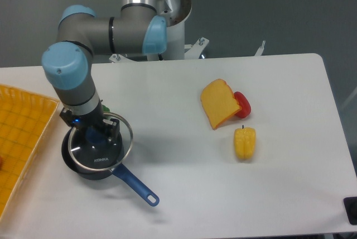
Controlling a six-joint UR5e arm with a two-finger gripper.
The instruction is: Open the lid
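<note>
Under the claw (pixel 98 134), the lid (pixel 101 148) hangs by its knob above the saucepan (pixel 114 173).

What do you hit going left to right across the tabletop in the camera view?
Yellow tray → lid, held by the gripper over the saucepan → bread slice → yellow pepper. The red pepper and the green pepper overlap their neighbours, so I leave them out.

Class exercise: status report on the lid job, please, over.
Tool shut on lid knob. Lid raised, offset right of saucepan. Green pepper behind arm, not obstructing.
</note>
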